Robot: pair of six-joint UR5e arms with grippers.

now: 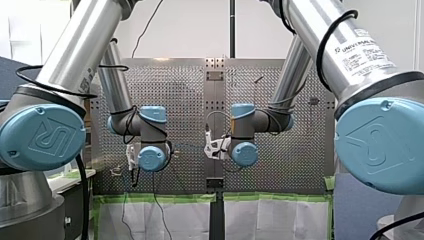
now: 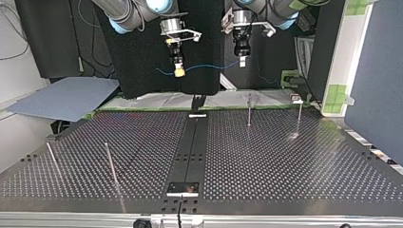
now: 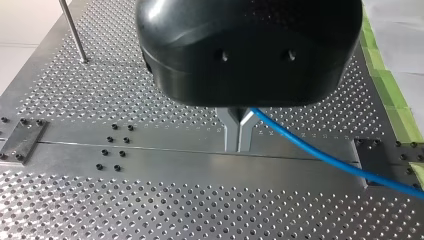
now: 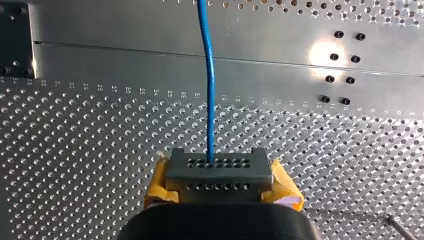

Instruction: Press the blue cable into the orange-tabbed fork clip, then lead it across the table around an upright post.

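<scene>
In the top view both grippers hang high above the perforated table [image 2: 285, 161] with the thin blue cable [image 2: 209, 67] strung between them. My right gripper [image 2: 179, 71], with yellow pads, is shut on the cable, and a short tail runs past it. My left gripper [image 2: 242, 61] grips the other end. In the left wrist view the metal fingers [image 3: 239, 134] are pressed together on the blue cable [image 3: 320, 152], which trails off beside them. In the right wrist view the cable [image 4: 210, 100] comes out from between the closed pads [image 4: 211, 167]. A small clip [image 2: 197, 101] sits at the table's far edge, on top of the rightmost post.
Thin upright posts stand on the table: two at the far right of the top view [image 2: 248, 111] [image 2: 299, 116] and two at the near left [image 2: 110, 164] [image 2: 51, 159]. A dark centre strip [image 2: 192, 147] runs between the perforated plates. One post [image 3: 74, 30] shows in the left wrist view.
</scene>
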